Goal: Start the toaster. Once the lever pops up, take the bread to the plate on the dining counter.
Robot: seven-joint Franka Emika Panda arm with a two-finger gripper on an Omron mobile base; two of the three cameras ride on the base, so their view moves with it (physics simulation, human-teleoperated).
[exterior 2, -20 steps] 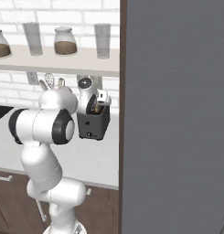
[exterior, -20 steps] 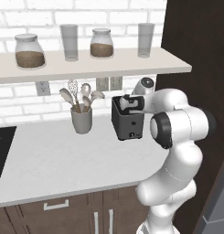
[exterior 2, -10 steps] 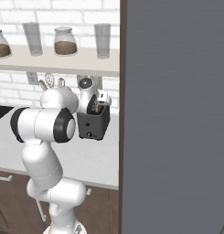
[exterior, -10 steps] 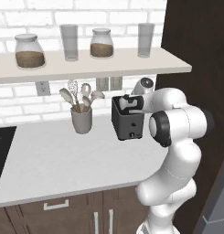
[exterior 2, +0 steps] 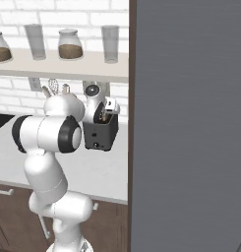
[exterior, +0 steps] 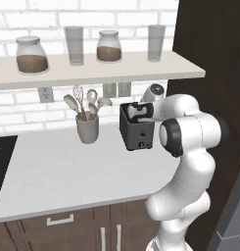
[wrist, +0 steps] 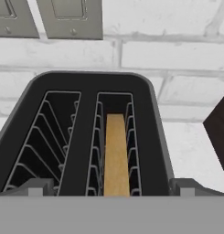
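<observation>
We look down from the hand onto the toaster (wrist: 86, 132), and every place here is given from it. Nearest to us, the gripper (wrist: 111, 188) hangs right over the toaster's top, its two grey fingertips (wrist: 38, 187) spread wide apart at either side of the near end, clamping nothing. The near end of the toaster is cut off at the bottom of this view, so we cannot make out its front face from here. The bread (wrist: 116, 155) stands on edge deep in the right-hand slot as the hand sees it, with only its narrow tan top showing; the left slot shows bare wire guides. From the left base view, the toaster (exterior: 136, 126) sits on the pale wall counter (exterior: 58, 171), and the robot's hand hides part of the toaster's top. A small knob low on its front is barely readable. In the right base view a tall grey panel (exterior 2: 188, 123) cuts off everything to the right of the toaster (exterior 2: 99, 134). To the left of the toaster stands a grey utensil crock (exterior: 87, 128), near but apart, and open counter stretches left and forward of it. Behind the toaster is the white brick wall (exterior: 23, 105) with outlet plates (exterior: 116, 89), and above it a shelf (exterior: 92, 71) carries two jars and two glasses.
</observation>
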